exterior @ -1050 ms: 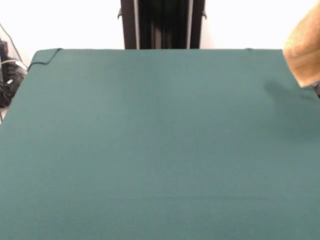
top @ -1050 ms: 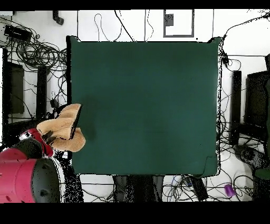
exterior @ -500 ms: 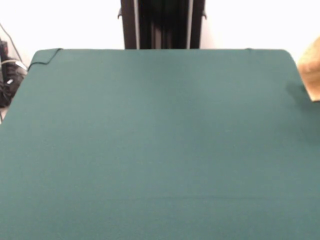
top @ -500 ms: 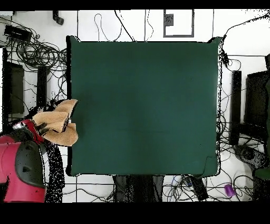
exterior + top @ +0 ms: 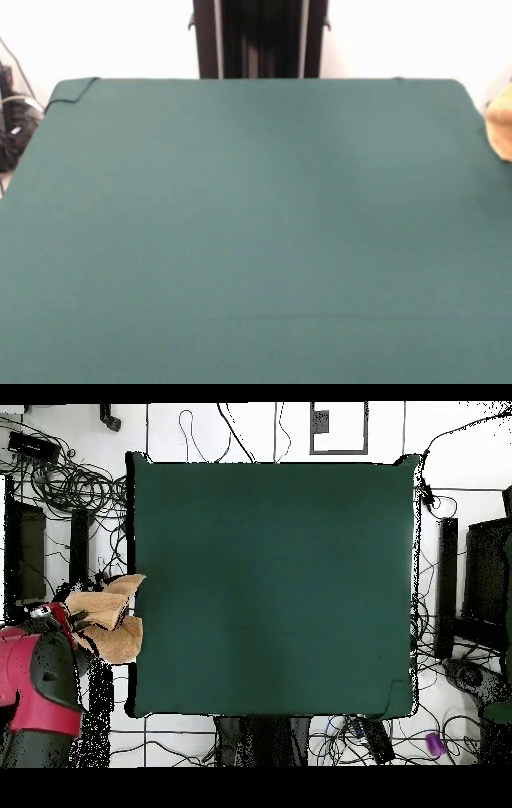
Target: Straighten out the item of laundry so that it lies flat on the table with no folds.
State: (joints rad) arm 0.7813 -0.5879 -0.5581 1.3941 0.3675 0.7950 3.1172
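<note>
1. We find the towel (image 5: pixel 108 622) bunched in a crumpled wad at the end of the red arm (image 5: pixel 40 684), hanging beside the table (image 5: pixel 270 584) edge, not over it. In the overhead view most of the cloth sits off the green surface, with one flap just reaching the border.

2. In the front view only a small orange-tan scrap (image 5: pixel 501 128) shows at the frame's edge, past the table's corner. Nothing of the towel rests on the cloth top.

3. The gripper (image 5: pixel 82 624) is buried in the folds. We cannot tell whether it is closed on the cloth or merely draped by it; we judge it carries the towel, since the wad seems to hang clear of the floor and table.

4. Relative to the gripper, the towel wraps around and ahead of it, toward the table; the green surface lies wholly beyond that.

5. Progress, as we judge it: nothing done. The towel is folded over itself several times and is not on the table.

6. Left to do: bring the wad over the table, lay it down, spread every fold out.
</note>
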